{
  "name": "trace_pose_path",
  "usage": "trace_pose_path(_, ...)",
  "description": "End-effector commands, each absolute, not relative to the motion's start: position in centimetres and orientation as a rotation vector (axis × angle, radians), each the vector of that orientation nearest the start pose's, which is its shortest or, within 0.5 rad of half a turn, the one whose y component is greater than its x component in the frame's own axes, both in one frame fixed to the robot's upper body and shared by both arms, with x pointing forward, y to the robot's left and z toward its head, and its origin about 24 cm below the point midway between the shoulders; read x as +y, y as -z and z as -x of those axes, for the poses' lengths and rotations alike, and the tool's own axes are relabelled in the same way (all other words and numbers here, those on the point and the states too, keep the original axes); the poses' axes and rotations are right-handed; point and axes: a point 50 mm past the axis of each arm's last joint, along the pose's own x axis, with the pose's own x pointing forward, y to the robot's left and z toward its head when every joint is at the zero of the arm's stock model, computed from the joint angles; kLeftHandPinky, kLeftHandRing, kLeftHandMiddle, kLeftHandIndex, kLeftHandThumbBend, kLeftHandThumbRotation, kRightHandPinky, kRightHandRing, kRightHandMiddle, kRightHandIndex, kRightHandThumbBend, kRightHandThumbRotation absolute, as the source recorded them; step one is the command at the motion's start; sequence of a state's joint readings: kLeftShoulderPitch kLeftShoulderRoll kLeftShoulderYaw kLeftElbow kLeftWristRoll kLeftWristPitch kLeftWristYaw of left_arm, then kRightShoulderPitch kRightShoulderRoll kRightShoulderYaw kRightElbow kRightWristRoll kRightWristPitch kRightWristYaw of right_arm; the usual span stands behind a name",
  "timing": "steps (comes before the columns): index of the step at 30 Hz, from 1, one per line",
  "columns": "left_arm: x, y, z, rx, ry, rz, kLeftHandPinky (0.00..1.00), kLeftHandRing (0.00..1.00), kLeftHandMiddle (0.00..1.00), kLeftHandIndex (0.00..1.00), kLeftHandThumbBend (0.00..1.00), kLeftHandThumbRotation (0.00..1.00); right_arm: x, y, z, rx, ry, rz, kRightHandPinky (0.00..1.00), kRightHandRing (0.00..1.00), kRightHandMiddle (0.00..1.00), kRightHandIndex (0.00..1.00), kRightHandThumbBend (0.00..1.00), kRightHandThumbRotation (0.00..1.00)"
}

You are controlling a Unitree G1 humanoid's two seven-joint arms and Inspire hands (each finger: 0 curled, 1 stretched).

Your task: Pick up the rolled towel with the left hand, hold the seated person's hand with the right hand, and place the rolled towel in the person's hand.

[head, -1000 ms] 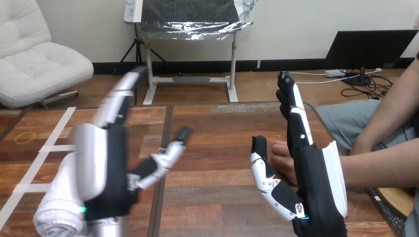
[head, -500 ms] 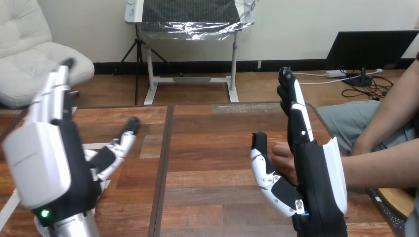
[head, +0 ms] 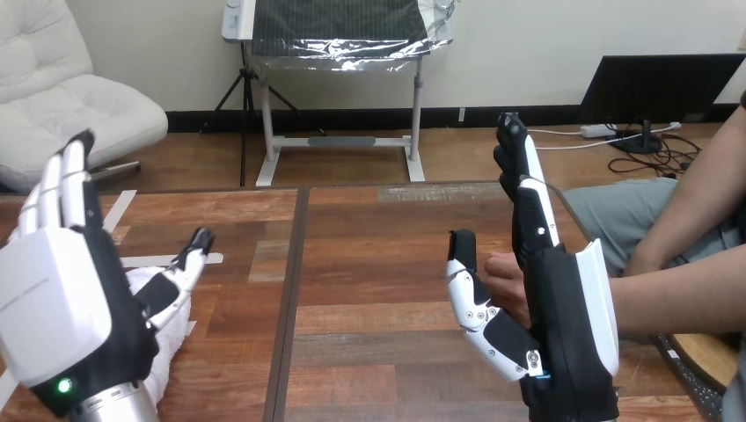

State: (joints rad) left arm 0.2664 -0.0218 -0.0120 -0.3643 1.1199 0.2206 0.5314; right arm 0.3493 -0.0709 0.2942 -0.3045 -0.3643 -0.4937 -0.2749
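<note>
Premises present as a robotics test laboratory. Evidence: a wooden tabletop (head: pixel 369 264) marked out with white tape strips (head: pixel 113 211). The left robot hand (head: pixel 70 308) and right robot hand (head: pixel 567 308) are raised above it. A person's forearm (head: pixel 677 294) lies across its right edge.

The robot's left hand (head: pixel 62 308), black with a white shell on its back, is raised at the near left on a short stretch of silver forearm (head: pixel 110 406) that rises from the bottom edge. Its back faces the camera. Its black-and-white jointed fingers (head: pixel 62 189) are straight, close together and point up and away, while its thumb (head: pixel 180 268) stretches out to the right, well apart from them. The right hand (head: pixel 567 325), black with the same white shell, stands edge-on at the near right. Its straight fingers (head: pixel 523 193) reach toward the far side, stacked one behind another, and its thumb (head: pixel 466 281) stands to their left, pointing up and uncurled.
</note>
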Motion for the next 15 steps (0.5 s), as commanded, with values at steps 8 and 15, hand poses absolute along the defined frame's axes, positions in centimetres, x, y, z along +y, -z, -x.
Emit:
trace_pose_path(8,20.4,-6.9,-18.9,-0.003,-0.688,-1.231,0.74,0.82,0.87,0.85,0.85,0.4,-10.6,-9.7,-18.1,-0.579,0.002,0.197,1.0,1.0,1.0,1.0,0.0,0.0)
trace_pose_path(15,21.2,-6.1,-19.2,0.069,-0.656,-1.242,0.75,0.82,0.86,0.85,0.86,0.44,-10.6,-9.7,-18.1,-0.579,0.003,0.194,1.0,1.0,1.0,1.0,0.0,0.0)
